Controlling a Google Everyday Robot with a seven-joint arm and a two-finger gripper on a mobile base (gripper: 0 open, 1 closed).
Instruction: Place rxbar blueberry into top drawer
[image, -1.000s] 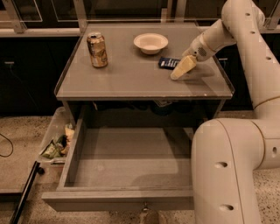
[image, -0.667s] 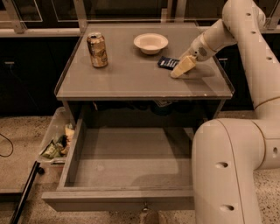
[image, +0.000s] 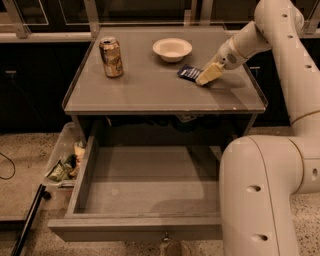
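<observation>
The rxbar blueberry (image: 189, 73) is a small dark navy bar lying flat on the grey countertop, right of centre, just in front of the white bowl. My gripper (image: 207, 75) reaches in from the right, its pale fingers lying over the bar's right end. The top drawer (image: 145, 187) is pulled wide open below the counter, its grey bottom bare, with a small knob at the front centre.
A tan drink can (image: 111, 57) stands at the counter's left. A white bowl (image: 172, 49) sits at the back centre. A clear bin of wrappers (image: 64, 165) lies on the floor left of the drawer. My arm's large white links (image: 265, 190) cover the drawer's right side.
</observation>
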